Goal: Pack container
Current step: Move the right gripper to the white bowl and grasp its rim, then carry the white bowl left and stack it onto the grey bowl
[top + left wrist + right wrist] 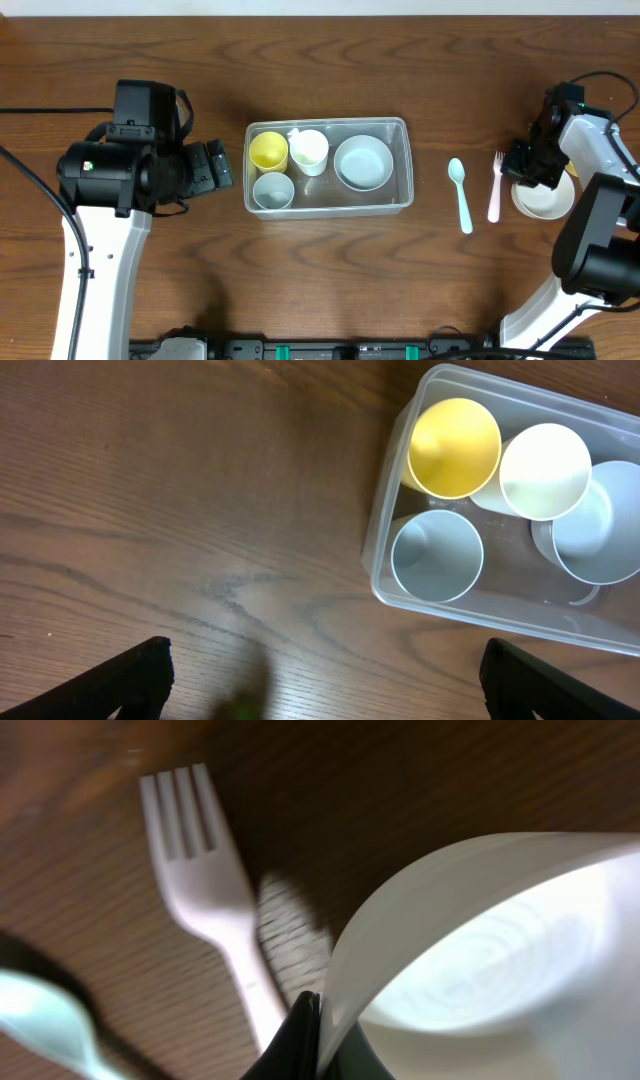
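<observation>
We see the right gripper [316, 1025] pinching the rim of the white bowl [480, 960] beside the fork [215, 890]; the left gripper [226, 168] hangs spread wide, near the container [330, 121].

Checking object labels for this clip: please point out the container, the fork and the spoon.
container [409, 165], overhead view, rim at the end nearest the spoon.
fork [494, 190], overhead view, middle of the handle.
spoon [462, 203], overhead view, on the handle.

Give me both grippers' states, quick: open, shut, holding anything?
Left gripper: open, fingers wide apart, holding nothing.
Right gripper: shut on the rim of the white bowl.
</observation>
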Action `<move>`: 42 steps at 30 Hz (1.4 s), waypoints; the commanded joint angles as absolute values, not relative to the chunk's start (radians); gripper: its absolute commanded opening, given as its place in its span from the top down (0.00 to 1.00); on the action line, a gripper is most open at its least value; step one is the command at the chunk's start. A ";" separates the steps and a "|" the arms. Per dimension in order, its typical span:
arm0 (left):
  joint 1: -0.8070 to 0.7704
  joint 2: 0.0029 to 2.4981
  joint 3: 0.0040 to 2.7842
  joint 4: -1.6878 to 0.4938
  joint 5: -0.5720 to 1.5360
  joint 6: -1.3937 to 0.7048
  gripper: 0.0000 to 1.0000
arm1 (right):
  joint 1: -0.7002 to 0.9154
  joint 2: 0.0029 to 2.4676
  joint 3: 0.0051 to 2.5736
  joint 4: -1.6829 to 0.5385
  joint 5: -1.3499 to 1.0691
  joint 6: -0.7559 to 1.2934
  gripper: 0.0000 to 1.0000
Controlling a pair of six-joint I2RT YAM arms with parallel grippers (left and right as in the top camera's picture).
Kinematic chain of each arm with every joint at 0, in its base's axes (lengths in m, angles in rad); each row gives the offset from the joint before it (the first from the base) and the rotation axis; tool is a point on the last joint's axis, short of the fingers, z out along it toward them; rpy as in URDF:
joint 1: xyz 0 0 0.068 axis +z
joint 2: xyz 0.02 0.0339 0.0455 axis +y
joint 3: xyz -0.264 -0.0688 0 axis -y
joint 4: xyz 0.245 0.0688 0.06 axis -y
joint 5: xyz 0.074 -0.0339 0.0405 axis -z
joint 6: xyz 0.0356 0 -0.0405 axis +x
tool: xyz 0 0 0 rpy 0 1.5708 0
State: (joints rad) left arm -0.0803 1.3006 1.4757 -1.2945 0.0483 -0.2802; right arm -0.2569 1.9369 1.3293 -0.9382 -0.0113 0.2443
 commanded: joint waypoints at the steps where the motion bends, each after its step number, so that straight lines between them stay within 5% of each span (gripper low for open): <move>1: -0.077 1.298 1.473 -1.298 0.037 -0.264 0.02 | -0.211 1.850 1.377 -0.948 -0.088 0.203 0.99; 12: -0.077 1.299 1.473 -1.298 0.037 -0.264 0.02 | 0.144 1.559 1.475 -0.957 -0.242 -0.197 0.99; 20: -0.077 1.300 1.473 -1.298 0.037 -0.264 0.02 | 0.471 1.599 1.475 -0.929 -0.195 -0.376 0.95; 34: -0.077 1.300 1.473 -1.298 0.037 -0.264 0.02 | 0.554 1.822 1.475 -0.878 -0.181 -0.379 0.94; 37: -0.077 1.300 1.473 -1.298 0.037 -0.263 0.02 | 0.553 1.833 1.475 -0.878 -0.180 -0.379 0.78; 40: -0.077 1.300 1.473 -1.298 0.037 -0.263 0.02 | 0.553 1.833 1.475 -0.868 -0.179 -0.379 0.42; 42: -0.077 1.300 1.473 -1.298 0.037 -0.263 0.02 | 0.550 1.833 1.475 -0.863 -0.180 -0.379 0.36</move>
State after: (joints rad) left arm -0.0803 1.3006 1.4757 -1.2942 0.0479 -0.2802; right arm 0.5545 1.8320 1.4761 -0.8684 -0.1810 -0.3725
